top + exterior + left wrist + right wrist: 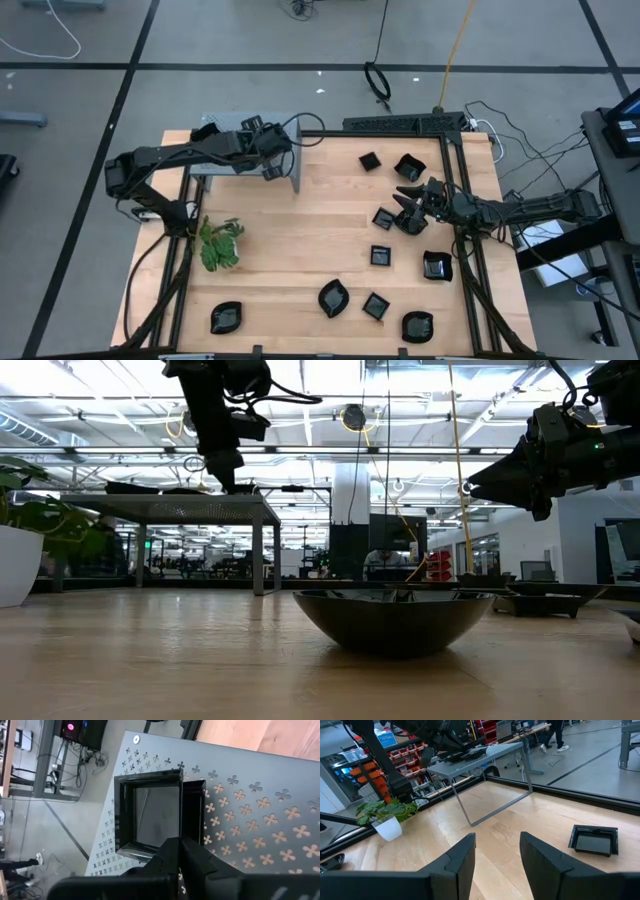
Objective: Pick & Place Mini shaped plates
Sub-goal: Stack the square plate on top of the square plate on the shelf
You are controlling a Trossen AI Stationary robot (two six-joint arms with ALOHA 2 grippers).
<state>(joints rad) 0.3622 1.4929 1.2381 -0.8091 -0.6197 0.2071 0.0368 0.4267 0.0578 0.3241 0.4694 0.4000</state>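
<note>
The closed left pincer (175, 865), empty, hides part of one square plate (150, 815) on the shelf (250, 810); ten plates (334, 297) dot the tabletop (290, 240); the right pincer (497, 855) gapes empty at three o'clock.

Grey concrete floor (250, 40) with dark lines; loose cables (378, 78) beyond the far edge. Ceiling strip lights (420, 405), red parts bins (405, 755) on shelving.

The left claw (175, 865) covers the near edge of the square dish (155, 815) on the shelf (260, 820); its fingertips merge into one dark mass.
</note>
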